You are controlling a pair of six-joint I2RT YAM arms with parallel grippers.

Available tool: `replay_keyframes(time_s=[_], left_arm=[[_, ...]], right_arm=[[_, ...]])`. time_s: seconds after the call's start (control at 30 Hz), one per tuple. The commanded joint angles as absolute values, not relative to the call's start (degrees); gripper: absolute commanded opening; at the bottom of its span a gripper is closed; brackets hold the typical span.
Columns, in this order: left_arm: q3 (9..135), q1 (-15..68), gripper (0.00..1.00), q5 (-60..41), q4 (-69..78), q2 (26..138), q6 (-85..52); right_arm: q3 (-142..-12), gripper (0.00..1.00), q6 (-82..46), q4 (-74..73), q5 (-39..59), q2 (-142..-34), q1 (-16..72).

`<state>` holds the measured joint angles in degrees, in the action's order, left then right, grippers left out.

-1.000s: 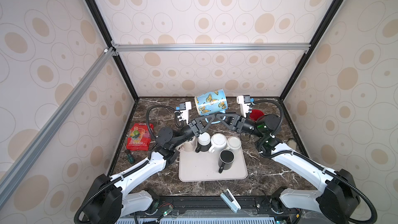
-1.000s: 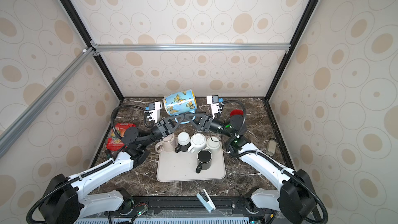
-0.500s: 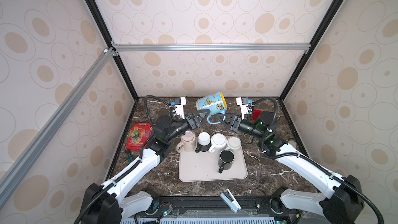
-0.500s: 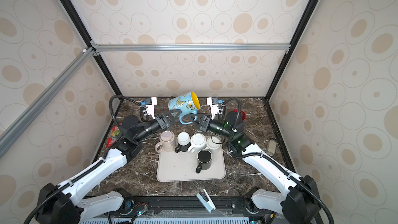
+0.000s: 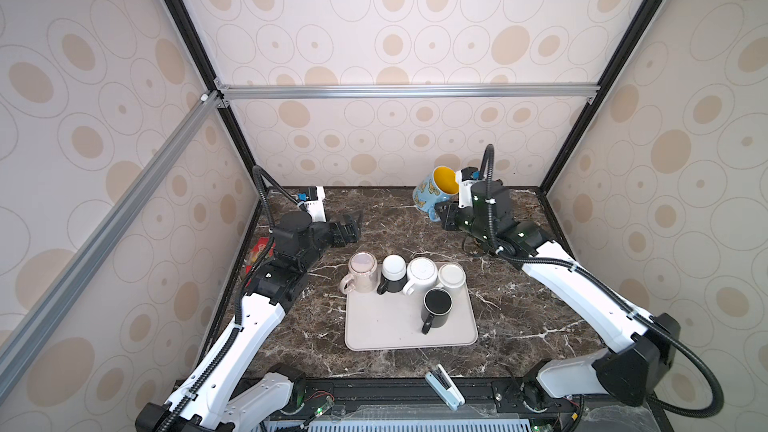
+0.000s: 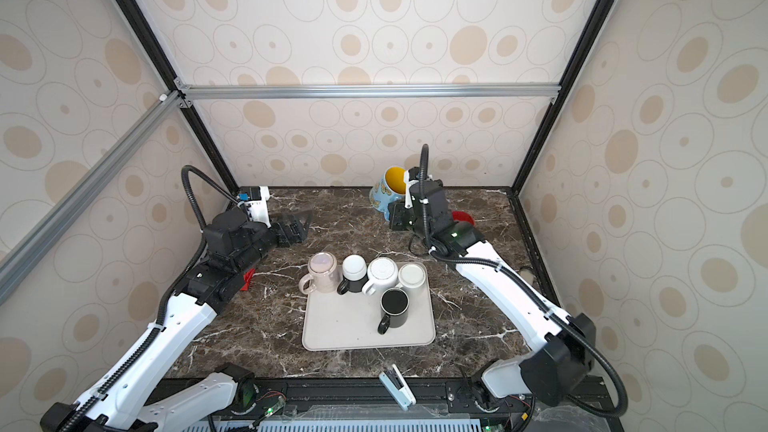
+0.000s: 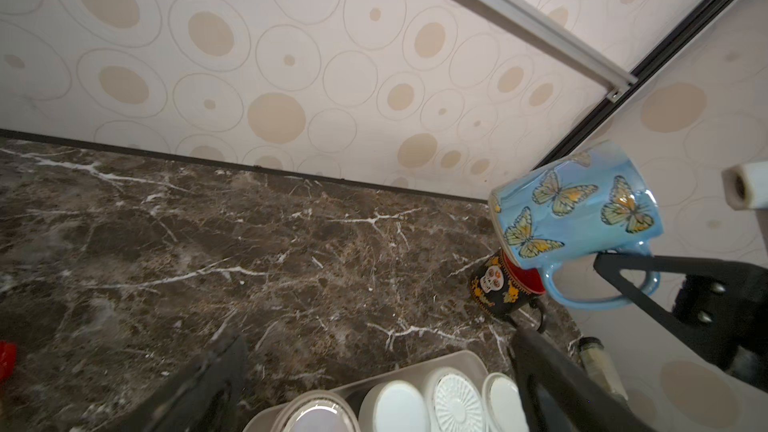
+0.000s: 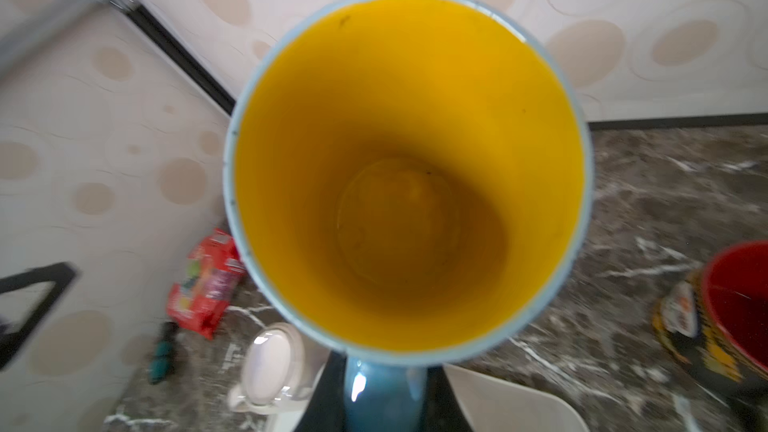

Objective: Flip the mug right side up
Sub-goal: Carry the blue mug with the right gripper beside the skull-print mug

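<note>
The mug (image 5: 430, 197) (image 6: 384, 193) is blue with butterflies and yellow inside. It hangs tilted above the back of the table, its mouth turned up toward the right arm. My right gripper (image 5: 444, 217) (image 6: 395, 214) is shut on its blue handle (image 8: 384, 392); the right wrist view looks straight into the yellow inside (image 8: 407, 160). My left gripper (image 5: 351, 228) (image 6: 298, 227) (image 7: 378, 340) stands open and empty at the left, well clear of the mug (image 7: 573, 205).
A beige tray (image 5: 390, 336) holds several upside-down mugs in a row and an upright black mug (image 5: 436, 307). A black skull mug (image 7: 498, 288) with a red inside stands to the right of the raised mug. A red packet (image 5: 259, 249) lies at the left wall.
My left gripper let go of the mug, opened and drew back to the left. The right gripper carried the mug to the back right and turned its mouth upward.
</note>
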<state>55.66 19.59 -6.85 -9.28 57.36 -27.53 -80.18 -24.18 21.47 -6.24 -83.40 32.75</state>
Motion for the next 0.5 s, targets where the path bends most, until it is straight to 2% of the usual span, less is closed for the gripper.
replay_keyframes(time_s=[0.0,0.47], left_arm=[[54.69,19.34,1.00,-4.57,-14.23,54.67,-23.83],[45.10,19.31,1.00,-6.94,-11.97,51.24,-24.87]], right_arm=[[-85.22,0.00,-19.25,26.10,-14.81,-88.54,31.64],[-82.58,0.00,-20.68,24.67,-14.94,-100.30,25.54]])
